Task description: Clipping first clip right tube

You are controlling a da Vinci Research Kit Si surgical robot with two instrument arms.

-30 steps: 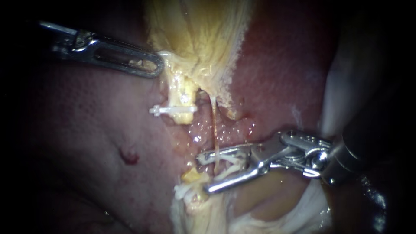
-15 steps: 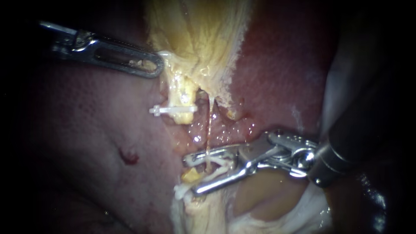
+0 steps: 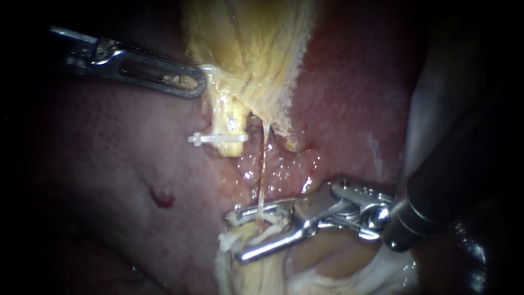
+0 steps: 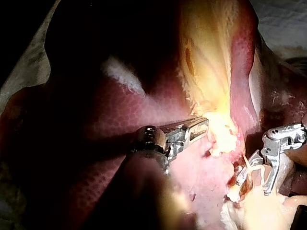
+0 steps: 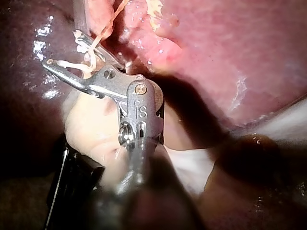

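The thin right tube [image 3: 263, 164] runs down from the yellow gallbladder [image 3: 251, 49] to pale tissue below. My right instrument [image 3: 236, 237] comes in from the right. Its jaws stand open around the tube's lower end, with a white clip [image 3: 271, 221] in the gap. In the right wrist view the tube [image 5: 103, 28] crosses the same open jaws [image 5: 62, 48]. My left instrument [image 3: 188, 84] is shut on the gallbladder's pale edge at upper left, also seen in the left wrist view [image 4: 199, 127]. Another white clip [image 3: 215, 139] sits across the left tube [image 3: 224, 117].
Red-brown liver [image 3: 355, 82] surrounds the tubes. A small dark red spot [image 3: 162, 198] marks the liver at lower left. White and yellowish tissue [image 3: 256, 273] bunches under the right instrument's jaws. Its dark shaft [image 3: 447, 186] fills the right side.
My right instrument has slid left and down, so its open jaws now sit lower on the right tube, which leans slightly left. The left instrument has held still.
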